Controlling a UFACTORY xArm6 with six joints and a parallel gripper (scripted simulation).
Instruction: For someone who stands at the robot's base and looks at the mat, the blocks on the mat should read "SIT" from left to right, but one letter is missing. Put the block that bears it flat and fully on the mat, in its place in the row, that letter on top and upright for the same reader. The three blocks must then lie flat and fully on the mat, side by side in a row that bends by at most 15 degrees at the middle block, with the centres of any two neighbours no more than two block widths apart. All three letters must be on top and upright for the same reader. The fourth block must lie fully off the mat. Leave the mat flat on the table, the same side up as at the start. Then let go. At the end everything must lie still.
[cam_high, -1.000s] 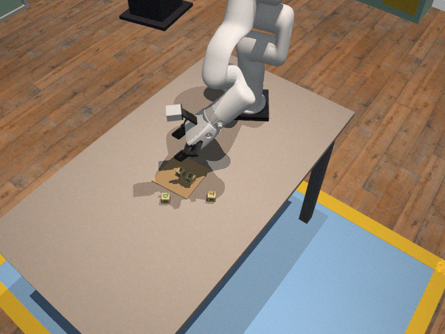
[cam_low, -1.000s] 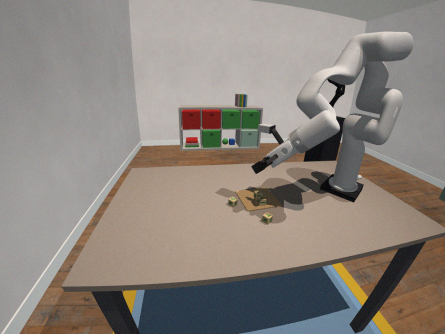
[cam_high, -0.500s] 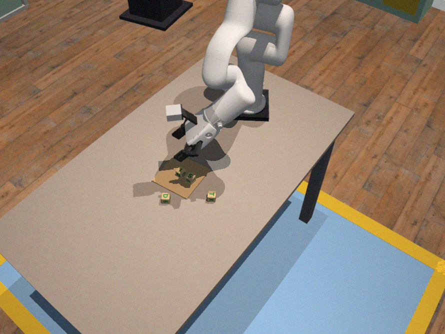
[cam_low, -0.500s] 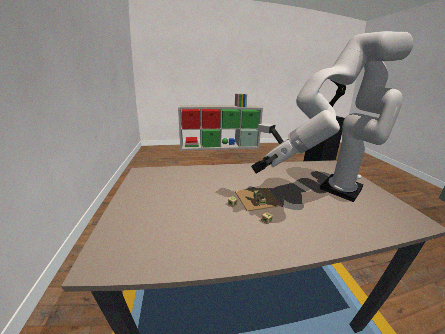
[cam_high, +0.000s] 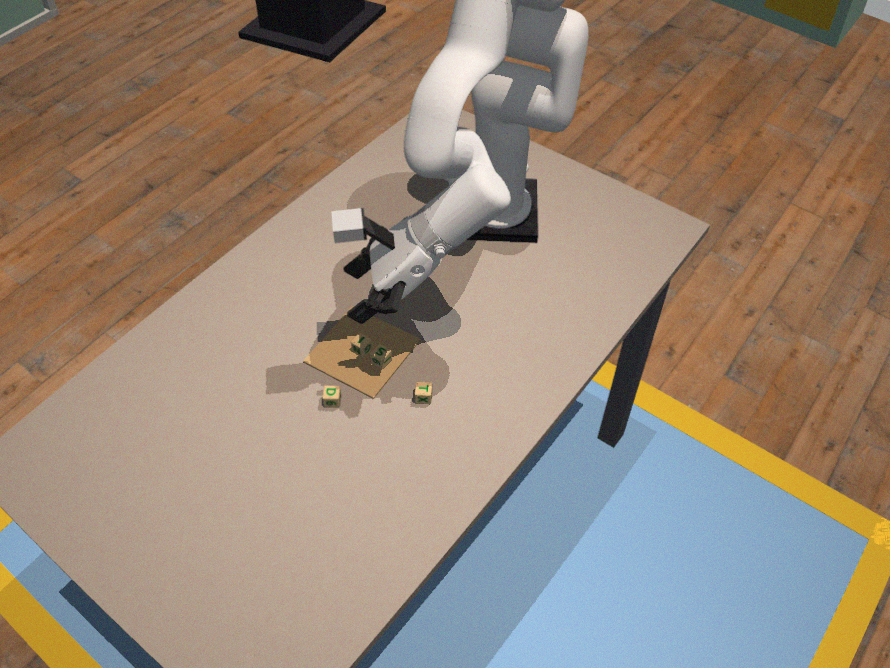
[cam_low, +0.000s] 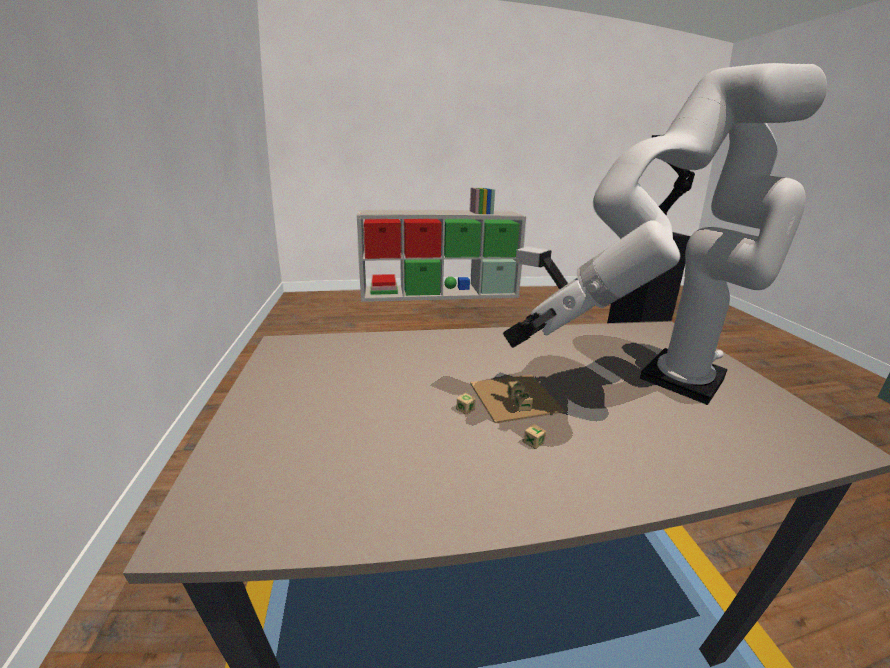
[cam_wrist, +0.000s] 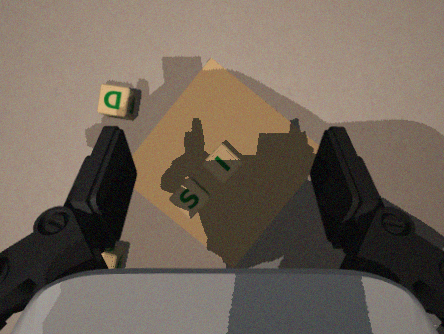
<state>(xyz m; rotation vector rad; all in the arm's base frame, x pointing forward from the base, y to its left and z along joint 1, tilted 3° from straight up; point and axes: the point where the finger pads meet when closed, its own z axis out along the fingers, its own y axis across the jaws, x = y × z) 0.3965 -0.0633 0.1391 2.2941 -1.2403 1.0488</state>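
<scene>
1. The gripper hung above the table on the robot-base side of the mat, its jaws spread wide with nothing between them. The wrist view showed both black fingers apart, framing the mat below.

2. The mat lay flat as a tan diamond, mostly under the arm's shadow. Two blocks sat on it, near its middle: the S block and the I block, close together, corner near corner.

3. From the wrist view, which looks out from the base side, S stood left of I, so the open spot for the missing letter was on the mat beyond the I block, toward the mat's right-hand part. That side of the mat looked free of blocks, presumably left so for the third one.

4. The T block rested off the mat, just past its edge on the left side as seen from the base, with T showing on top. It was the block the word needed.

5. The D block also lay off the mat, near the mat's far corner. It belonged outside the mat, so it needed no handling.

6. The spread jaws and raised pose suited an approach; the next step was probably moving down over the blocks on the mat.
</scene>
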